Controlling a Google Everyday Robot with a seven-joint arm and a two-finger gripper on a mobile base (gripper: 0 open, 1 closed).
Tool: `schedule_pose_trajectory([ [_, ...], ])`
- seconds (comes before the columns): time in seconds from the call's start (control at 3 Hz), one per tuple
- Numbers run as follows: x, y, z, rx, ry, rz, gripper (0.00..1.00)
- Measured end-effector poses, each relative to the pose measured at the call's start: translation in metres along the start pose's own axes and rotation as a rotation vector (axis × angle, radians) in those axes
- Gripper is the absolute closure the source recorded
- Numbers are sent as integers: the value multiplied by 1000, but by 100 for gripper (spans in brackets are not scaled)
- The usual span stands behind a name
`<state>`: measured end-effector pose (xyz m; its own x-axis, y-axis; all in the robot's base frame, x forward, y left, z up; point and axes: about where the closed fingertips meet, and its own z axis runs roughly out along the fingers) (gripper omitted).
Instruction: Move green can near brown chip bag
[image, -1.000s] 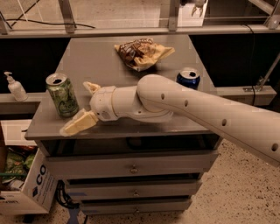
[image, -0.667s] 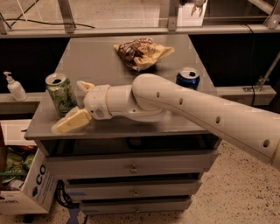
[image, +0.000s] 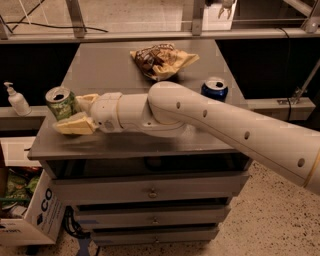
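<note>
The green can (image: 60, 101) stands tilted at the front left corner of the grey cabinet top (image: 110, 65). My gripper (image: 67, 113) reaches in from the right. Its two cream fingers (image: 75, 125) lie on either side of the can, one in front and one behind, closing on it. The brown chip bag (image: 162, 61) lies at the back middle of the top, well away from the can and to its right.
A dark blue can (image: 215, 89) stands at the right edge behind my arm. A soap bottle (image: 17, 100) stands on a ledge to the left. A cardboard box (image: 30, 215) sits on the floor at lower left. Drawers (image: 150, 187) are below the top.
My gripper moved left until its fingers came around the green can. The can went from upright to tilted and shifted slightly left.
</note>
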<state>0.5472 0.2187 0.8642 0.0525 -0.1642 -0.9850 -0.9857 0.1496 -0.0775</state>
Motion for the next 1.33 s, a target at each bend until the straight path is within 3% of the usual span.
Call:
schedule_pose_trajectory([
  [0.67, -13, -11, -23, 75, -32, -33, 87],
  [1.0, -18, -25, -49, 159, -54, -48, 100],
  [1.33, -17, -43, -87, 278, -32, -62, 100],
])
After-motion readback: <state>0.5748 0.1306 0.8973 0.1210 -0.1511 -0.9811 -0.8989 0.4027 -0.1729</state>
